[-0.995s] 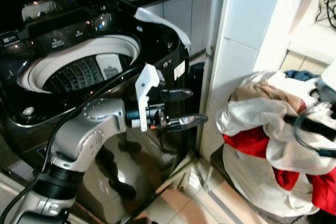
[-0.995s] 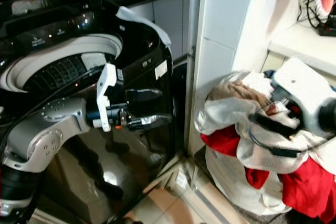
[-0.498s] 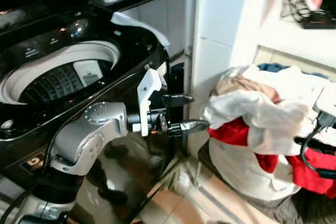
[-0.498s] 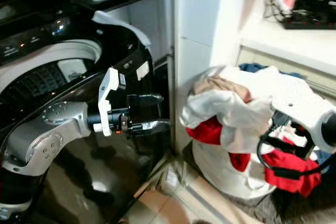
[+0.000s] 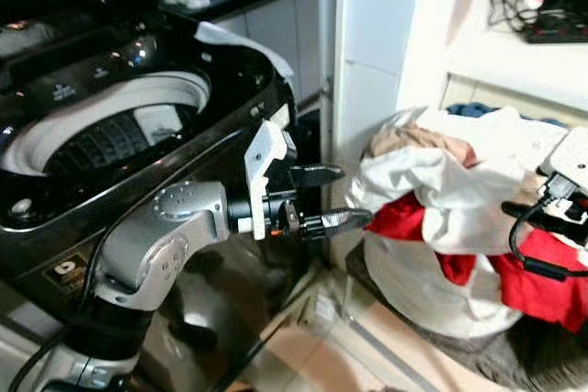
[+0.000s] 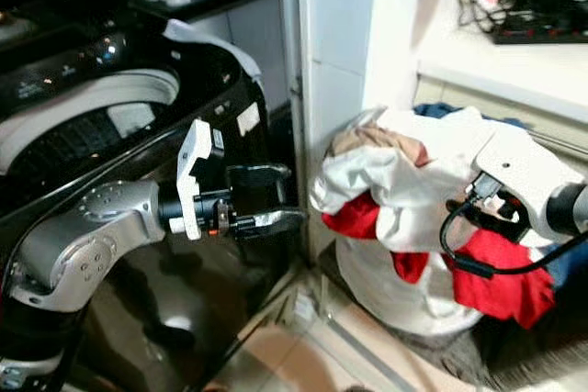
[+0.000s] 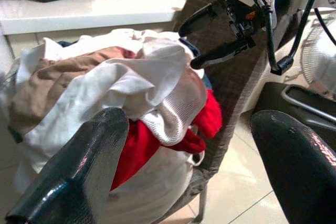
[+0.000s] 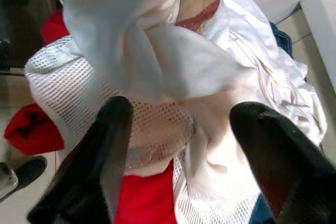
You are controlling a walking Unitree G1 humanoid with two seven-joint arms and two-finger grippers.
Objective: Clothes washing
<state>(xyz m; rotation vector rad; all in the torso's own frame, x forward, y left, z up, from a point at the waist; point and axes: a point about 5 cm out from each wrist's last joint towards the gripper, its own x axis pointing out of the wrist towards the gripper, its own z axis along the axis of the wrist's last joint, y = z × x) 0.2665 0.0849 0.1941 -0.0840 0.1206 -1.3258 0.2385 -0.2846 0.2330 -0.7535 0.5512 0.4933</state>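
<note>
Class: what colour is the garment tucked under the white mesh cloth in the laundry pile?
Red garment, clearest in the right wrist view.

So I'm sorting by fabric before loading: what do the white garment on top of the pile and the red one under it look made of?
The white garment looks like synthetic sports mesh: a grid of small holes shows. The red one looks like a soft, matte knit, perhaps cotton or fleece; its weave is too blurred to tell.

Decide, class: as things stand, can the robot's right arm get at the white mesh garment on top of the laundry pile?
Probably yes. The right gripper hovers just over the white mesh garment, fingers open, with nothing between them and the laundry pile.
</note>
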